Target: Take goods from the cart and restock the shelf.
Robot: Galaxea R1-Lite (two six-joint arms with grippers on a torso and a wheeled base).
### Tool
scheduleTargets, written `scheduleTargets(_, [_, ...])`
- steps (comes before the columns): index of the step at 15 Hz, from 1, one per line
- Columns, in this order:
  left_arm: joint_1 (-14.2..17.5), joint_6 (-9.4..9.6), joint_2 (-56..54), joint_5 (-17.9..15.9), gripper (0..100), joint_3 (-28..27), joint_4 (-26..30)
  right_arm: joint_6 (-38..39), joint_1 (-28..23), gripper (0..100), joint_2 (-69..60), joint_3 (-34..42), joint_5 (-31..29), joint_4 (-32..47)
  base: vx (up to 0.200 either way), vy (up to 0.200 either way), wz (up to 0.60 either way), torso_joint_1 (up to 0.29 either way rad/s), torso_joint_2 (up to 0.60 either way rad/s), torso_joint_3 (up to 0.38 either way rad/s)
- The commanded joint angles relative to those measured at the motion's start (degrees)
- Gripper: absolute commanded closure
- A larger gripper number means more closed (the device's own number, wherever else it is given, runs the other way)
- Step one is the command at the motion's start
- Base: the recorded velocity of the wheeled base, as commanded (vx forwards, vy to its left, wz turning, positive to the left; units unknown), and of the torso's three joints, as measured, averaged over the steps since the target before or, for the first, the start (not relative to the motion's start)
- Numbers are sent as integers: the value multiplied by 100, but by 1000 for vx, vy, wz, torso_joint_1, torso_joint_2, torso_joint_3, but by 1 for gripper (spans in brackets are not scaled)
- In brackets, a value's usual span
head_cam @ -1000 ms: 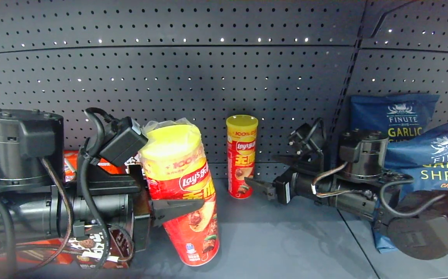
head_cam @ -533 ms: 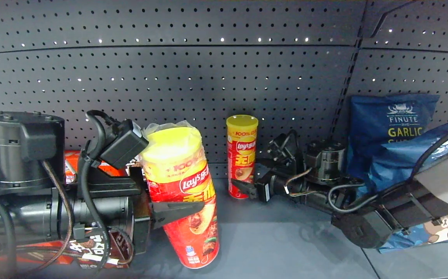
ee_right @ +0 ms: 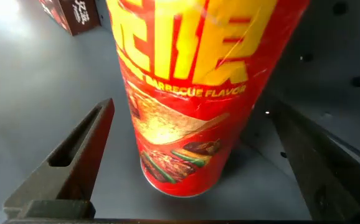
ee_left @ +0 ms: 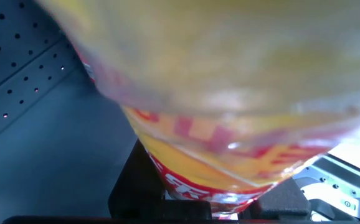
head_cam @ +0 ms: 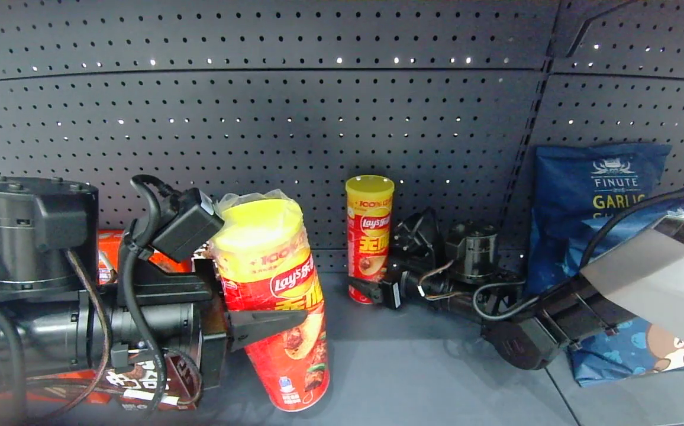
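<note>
Snack boxes (head_cam: 141,387) lie at the left end of the shelf (head_cam: 425,367). Beside them the left end effector (head_cam: 286,316) pinches a chip can (head_cam: 259,254), which is tilted with its base low at the shelf's front and is not yet set down. Toward the middle, a second chip can (head_cam: 369,231) stands upright near the back panel (head_cam: 318,118). The right end effector (head_cam: 364,286) is spread on either side of it, not gripping. Blue snack bags (head_cam: 590,195) occupy the right. Restocking looks partway done, with one can placed and one in hand.

Dim, even light falls on a dark grey shelf (head_cam: 425,378). Bright pinpricks shine through the pegboard (head_cam: 259,118) holes. Its straight seams bow toward the frame edges. A soft shadow pools beside the wrapped chip can (head_cam: 277,278), whose plastic carries glare.
</note>
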Motion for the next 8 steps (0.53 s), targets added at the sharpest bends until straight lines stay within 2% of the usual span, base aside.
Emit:
scheduleTargets(1, [7,-1,14,0,100,16,4,-5,0,0,156,-81,4,-5,0,0,0,0,0,0])
scheduleTargets(8, [15,-1,32,0,100,60,-5,39,0,0,649,-653,39,-5,0,0,0,0,0,0])
